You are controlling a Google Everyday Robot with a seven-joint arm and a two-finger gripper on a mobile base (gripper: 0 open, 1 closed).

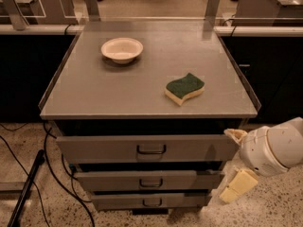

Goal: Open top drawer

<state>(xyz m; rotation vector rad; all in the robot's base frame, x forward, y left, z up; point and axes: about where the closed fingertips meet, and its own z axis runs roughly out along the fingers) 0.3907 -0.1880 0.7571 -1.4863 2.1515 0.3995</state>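
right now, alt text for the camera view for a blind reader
A grey metal cabinet with three drawers fills the view; the robot's end effector hangs low at the right, beside the lower drawers and away from the handle of the top drawer. On top sit a white bowl and a green-and-yellow sponge.

My cream-yellow gripper (237, 187) hangs at lower right, beside the grey top drawer (104, 148) with its dark handle (151, 149). The sponge (184, 89) is green over pale yellow, the bowl (122, 49) off-white, the floor (277, 208) speckled.
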